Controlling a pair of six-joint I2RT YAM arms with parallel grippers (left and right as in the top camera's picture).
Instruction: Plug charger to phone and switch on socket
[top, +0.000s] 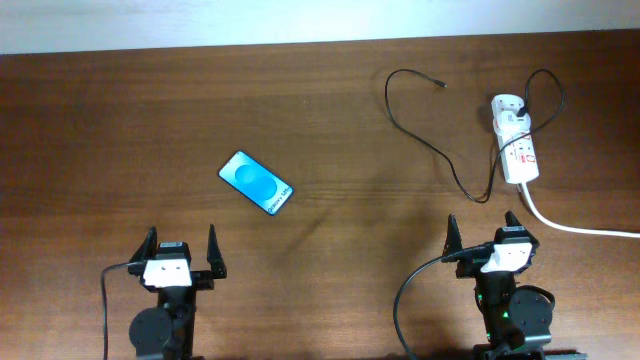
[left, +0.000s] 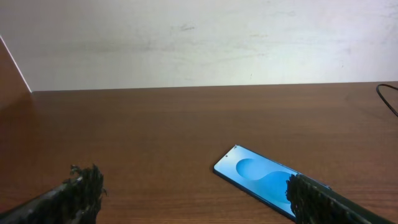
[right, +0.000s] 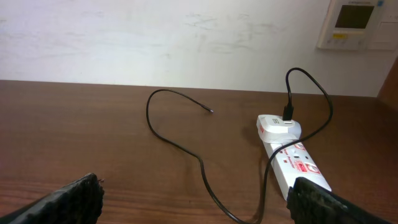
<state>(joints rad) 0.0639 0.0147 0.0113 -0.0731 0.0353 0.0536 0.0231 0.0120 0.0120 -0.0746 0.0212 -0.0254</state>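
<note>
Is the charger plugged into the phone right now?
Unplugged. The charger's plug tip lies free on the table, well apart from the phone, which has no cable attached.

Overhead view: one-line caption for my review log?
Left gripper and right gripper open; phone lies unplugged, charger tip loose far from it, adapter in the socket.

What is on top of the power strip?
A white adapter sits plugged in at the far end of the power strip, and the charger's black cable loops back across its red-marked middle. The outlet beneath the adapter is covered, so it cannot be seen.
</note>
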